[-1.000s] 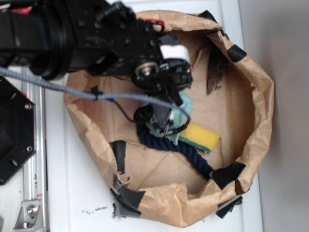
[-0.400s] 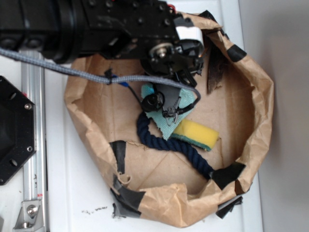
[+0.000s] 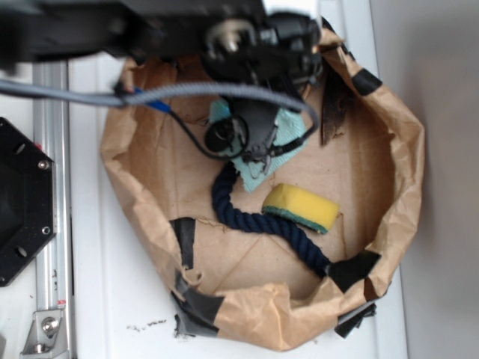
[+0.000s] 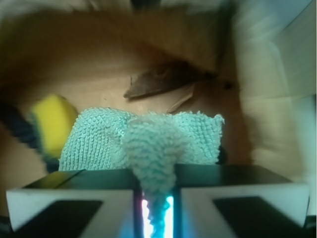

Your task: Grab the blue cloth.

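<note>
The blue cloth [image 4: 148, 144] is a light aqua terry rag; in the wrist view a pinched fold of it runs down between my two fingers, and the rest hangs spread below. My gripper [image 4: 157, 191] is shut on that fold. In the exterior view the cloth [image 3: 288, 134] hangs lifted under the black gripper [image 3: 258, 153], above the floor of the brown paper bin [image 3: 408, 172], and the arm hides its upper part.
A yellow sponge [image 3: 301, 207] and a dark navy rope [image 3: 262, 221] lie on the bin floor just below the cloth. A dark torn flap [image 3: 333, 108] sits by the bin's right wall. The grey cable [image 3: 187, 91] loops across the bin. A metal rail [image 3: 51, 217] runs at the left.
The arm has moved toward the bin's far side, carrying the cloth up and off the sponge and rope. The sponge now lies fully uncovered.
</note>
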Controlling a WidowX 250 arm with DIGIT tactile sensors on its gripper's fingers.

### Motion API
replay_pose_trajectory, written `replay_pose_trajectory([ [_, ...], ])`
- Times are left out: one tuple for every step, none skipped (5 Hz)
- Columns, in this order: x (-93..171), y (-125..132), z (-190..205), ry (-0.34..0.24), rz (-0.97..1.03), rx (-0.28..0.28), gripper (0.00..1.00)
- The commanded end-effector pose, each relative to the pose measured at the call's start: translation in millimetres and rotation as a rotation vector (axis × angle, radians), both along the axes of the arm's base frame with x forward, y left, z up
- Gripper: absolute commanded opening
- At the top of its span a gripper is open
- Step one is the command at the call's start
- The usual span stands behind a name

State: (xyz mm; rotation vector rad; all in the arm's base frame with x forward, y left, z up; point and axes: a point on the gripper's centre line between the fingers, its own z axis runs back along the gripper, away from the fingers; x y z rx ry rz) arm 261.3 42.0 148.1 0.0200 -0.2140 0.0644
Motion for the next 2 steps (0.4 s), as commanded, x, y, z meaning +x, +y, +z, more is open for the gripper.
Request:
replay_pose_trajectory([
  [9,-19,83,0.015,-0.048,-0.032,0.00],
  [7,-29,73,0.069,-0.075,0.001,0.00],
])
